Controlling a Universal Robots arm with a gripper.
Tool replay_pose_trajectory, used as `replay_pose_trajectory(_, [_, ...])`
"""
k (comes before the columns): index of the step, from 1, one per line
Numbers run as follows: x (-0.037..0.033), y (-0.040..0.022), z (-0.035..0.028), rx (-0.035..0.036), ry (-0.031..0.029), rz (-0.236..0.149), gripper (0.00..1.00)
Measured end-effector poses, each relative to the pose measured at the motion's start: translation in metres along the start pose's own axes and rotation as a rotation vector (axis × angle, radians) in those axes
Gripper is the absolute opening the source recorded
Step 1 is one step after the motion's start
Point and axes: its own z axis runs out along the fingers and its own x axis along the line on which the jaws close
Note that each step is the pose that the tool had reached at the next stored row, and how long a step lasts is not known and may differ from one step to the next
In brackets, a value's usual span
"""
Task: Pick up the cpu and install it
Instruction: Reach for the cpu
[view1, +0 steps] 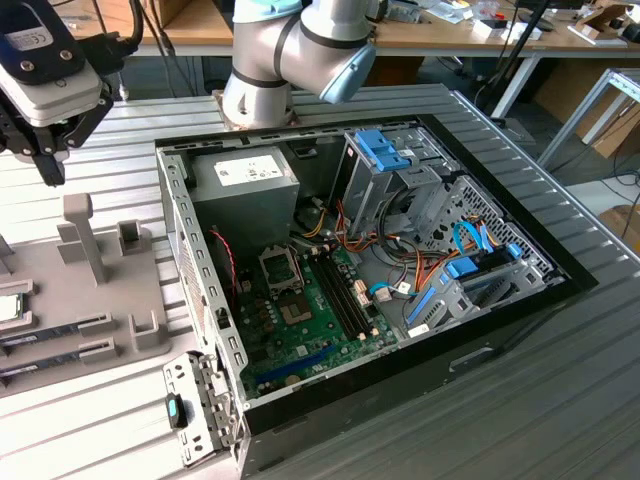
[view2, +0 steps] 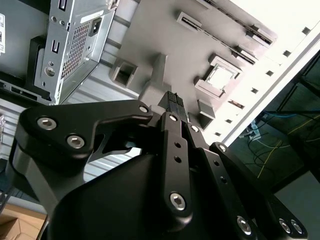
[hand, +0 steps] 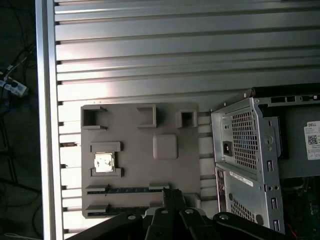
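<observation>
Gripper (hand: 172, 194), pressed together and empty, hangs above the tray (hand: 131, 167), well aside of the cpu (hand: 103, 163) lying flat in the tray's square nest.

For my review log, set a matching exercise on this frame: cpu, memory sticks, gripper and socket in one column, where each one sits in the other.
Things:
1. cpu
2. memory sticks
3. gripper
4. socket

Places:
A. on the green motherboard inside the open computer case
B. raised over the grey tray, holding nothing
C. in a square holder on the grey tray
D. lying lengthwise side by side near the grey tray's edge

Pairs: 1-C, 2-D, 3-B, 4-A
</observation>
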Motion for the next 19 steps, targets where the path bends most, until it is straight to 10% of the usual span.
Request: replay_pose_trajectory(19, [0.0168,-0.0013,0.0,0.0,-0.0001,0.0,0.11])
